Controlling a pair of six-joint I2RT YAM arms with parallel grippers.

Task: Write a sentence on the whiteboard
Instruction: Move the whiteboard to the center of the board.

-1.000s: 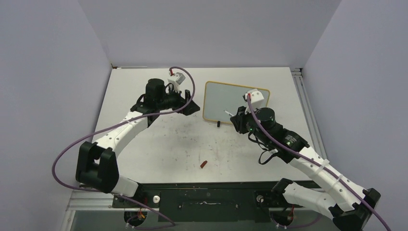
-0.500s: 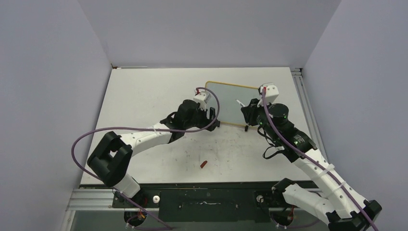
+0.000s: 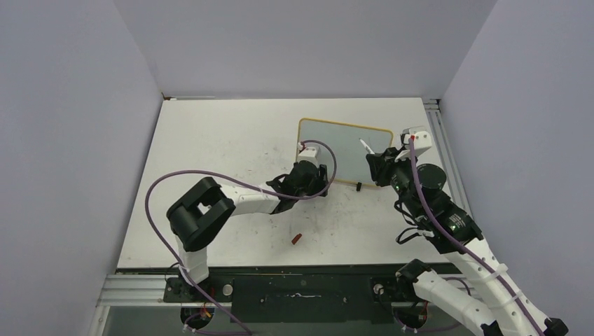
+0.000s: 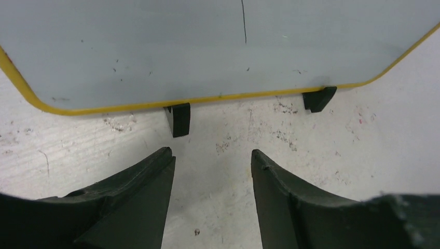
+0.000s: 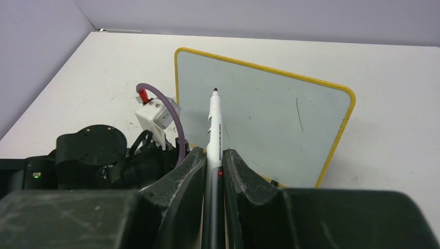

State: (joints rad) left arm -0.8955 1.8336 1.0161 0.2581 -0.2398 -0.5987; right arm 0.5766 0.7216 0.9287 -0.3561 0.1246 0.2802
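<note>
The whiteboard [image 3: 337, 145] stands on two black feet [image 4: 178, 118] at the back middle of the table, with a pale face [image 4: 155, 46] and a yellow frame. No sentence shows on it, only one thin dark stroke [image 5: 299, 114]. My left gripper [image 4: 211, 153] is low on the table just in front of the board's lower edge, open with nothing between its fingers. My right gripper [image 5: 212, 154] is shut on a white marker [image 5: 214, 124], whose uncapped tip points at the board's upper left part, a little short of the face. From above, the right gripper [image 3: 377, 165] is at the board's right side.
A small red marker cap [image 3: 296, 239] lies on the table near the front middle. The left arm's purple cable [image 3: 210, 180] loops over the table's left half. Side walls close in on both sides, and a metal rail [image 3: 443, 140] runs along the right edge.
My left arm swung from the back left down to the board's front edge, its jaws narrowing. My right arm carried the marker rightward, from in front of the board to its right side.
</note>
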